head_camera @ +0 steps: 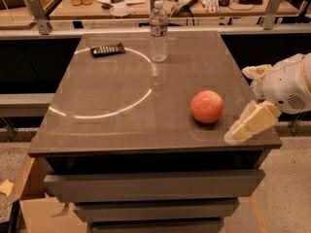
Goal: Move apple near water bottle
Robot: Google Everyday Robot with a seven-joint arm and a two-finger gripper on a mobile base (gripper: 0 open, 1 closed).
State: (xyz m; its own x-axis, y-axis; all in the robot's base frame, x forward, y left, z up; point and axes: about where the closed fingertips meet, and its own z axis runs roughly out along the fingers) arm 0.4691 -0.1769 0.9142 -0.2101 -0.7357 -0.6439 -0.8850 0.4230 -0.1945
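Observation:
The apple [207, 107], round and orange-red with a paler patch, rests on the grey table [116, 130] at the right front. The water bottle [158, 30], slim and clear with a white cap and a red-and-white label, stands upright at the far middle of the table. My gripper [250, 98] comes in from the right at the table's right edge, just right of the apple and not touching it. Its two yellowish fingers are spread apart, one [252, 124] over the front right corner and one [256, 72] farther back. It holds nothing.
A flat black-wrapped snack bar lies at the far left of the table. A pale ring of light marks the tabletop. Drawers sit below the table front. A cluttered workbench [97, 8] with jars stands behind. A cardboard box [34, 212] lies on the floor at the left.

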